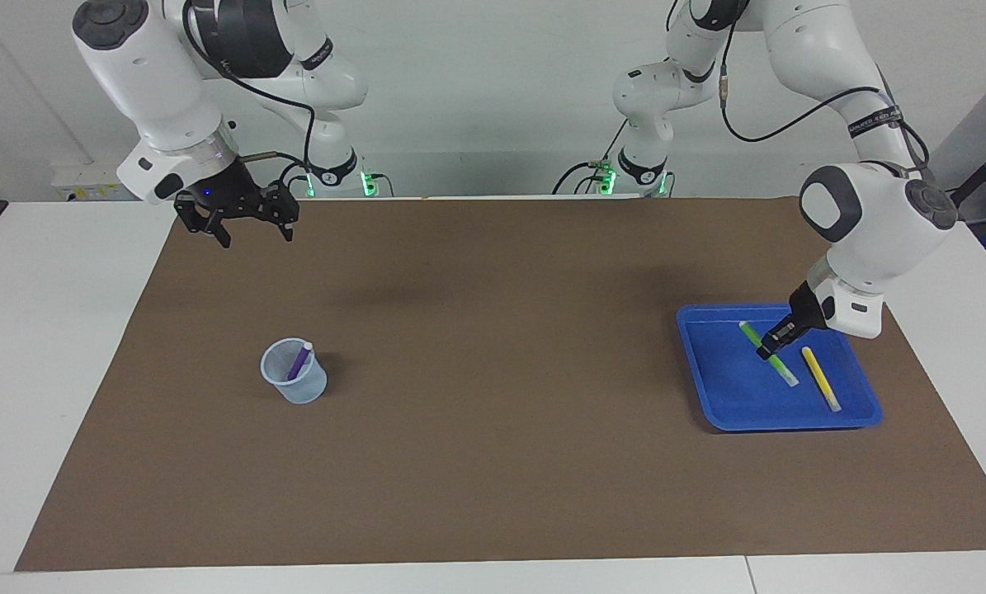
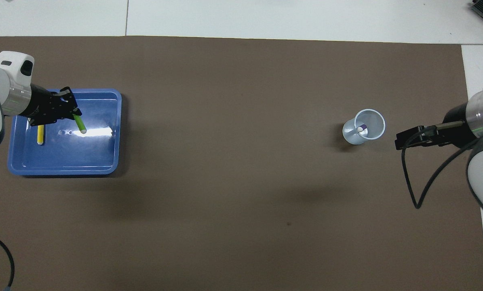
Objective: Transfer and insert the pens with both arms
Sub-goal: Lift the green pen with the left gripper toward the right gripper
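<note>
The green pen (image 1: 777, 363) is held above the blue tray (image 1: 711, 379) at the left arm's end of the table, with the yellow pen (image 1: 821, 379) in the tray. My left gripper (image 1: 769, 346) is lifting the green pen by its middle. In the overhead view the left gripper (image 2: 69, 109) covers part of the green pen (image 2: 80, 124) and an end of the yellow pen (image 2: 41, 135). The purple pen (image 1: 299, 361) stands in a clear cup (image 1: 294, 384) at the right arm's end. My right gripper (image 1: 241, 227) is open, empty, raised and waits.
A brown mat (image 1: 493, 412) covers the table between the cup and the tray. The overhead view shows the cup (image 2: 372, 121) with the purple pen (image 2: 361, 129) in it, the tray (image 2: 63, 161), and the right gripper (image 2: 403, 139) beside the cup with a black cable (image 2: 411, 190) hanging.
</note>
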`<state>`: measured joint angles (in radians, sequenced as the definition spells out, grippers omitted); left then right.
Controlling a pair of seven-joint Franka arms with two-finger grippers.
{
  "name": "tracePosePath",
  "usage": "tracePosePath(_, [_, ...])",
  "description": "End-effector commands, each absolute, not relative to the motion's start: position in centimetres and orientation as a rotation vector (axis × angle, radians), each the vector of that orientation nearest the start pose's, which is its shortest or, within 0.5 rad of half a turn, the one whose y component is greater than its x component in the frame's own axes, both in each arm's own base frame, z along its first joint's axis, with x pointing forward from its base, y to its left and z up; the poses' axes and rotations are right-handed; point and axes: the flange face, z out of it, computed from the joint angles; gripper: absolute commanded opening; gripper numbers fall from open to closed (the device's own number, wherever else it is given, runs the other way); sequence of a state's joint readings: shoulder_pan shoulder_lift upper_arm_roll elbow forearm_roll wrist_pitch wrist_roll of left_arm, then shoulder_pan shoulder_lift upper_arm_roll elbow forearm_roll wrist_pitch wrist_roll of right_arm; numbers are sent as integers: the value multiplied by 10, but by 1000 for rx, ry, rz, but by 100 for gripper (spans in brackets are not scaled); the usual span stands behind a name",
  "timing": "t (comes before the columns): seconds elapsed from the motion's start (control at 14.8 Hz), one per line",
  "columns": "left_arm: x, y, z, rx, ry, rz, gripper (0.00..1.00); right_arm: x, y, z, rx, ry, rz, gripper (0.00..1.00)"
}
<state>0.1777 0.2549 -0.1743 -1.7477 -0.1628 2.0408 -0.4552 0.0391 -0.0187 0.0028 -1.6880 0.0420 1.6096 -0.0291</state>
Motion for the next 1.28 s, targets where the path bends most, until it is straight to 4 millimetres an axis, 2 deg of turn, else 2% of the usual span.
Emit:
tracePosePath(0.0, [622, -48, 457, -3188, -1068, 31, 0, 539, 29, 581, -3062, -117, 73, 100])
tracePosePath(0.2, [609, -118, 476, -3131, -1242, 44, 0, 540, 34, 583, -2960, -80, 55, 100])
tracePosePath(0.4, [593, -187, 478, -3078, -1377, 85, 0, 547, 48, 588, -2839, 39, -15, 100])
tracePosePath(0.54, [582, -221, 482, -3059, -1435, 105, 0, 553, 60, 590, -2703, 181, -53, 100])
tracePosePath(0.61, [577, -238, 483, -3042, -1522, 146, 0, 554, 62, 586, -2669, 192, -61, 100])
tracePosePath(0.74, [568, -272, 490, -3025, -1694, 182, 0, 557, 83, 575, -2603, 179, -66, 100])
tracePosePath(0.94, [564, -309, 499, -2959, -2037, 192, 0, 560, 92, 542, -2421, 240, -107, 100])
tracePosePath(1.01, [564, -315, 500, -2911, -2160, 207, 0, 558, 103, 537, -2417, 194, -119, 100])
tracePosePath(1.21, [559, -341, 506, -2785, -2450, 261, 0, 561, 118, 530, -2420, 153, -148, 100])
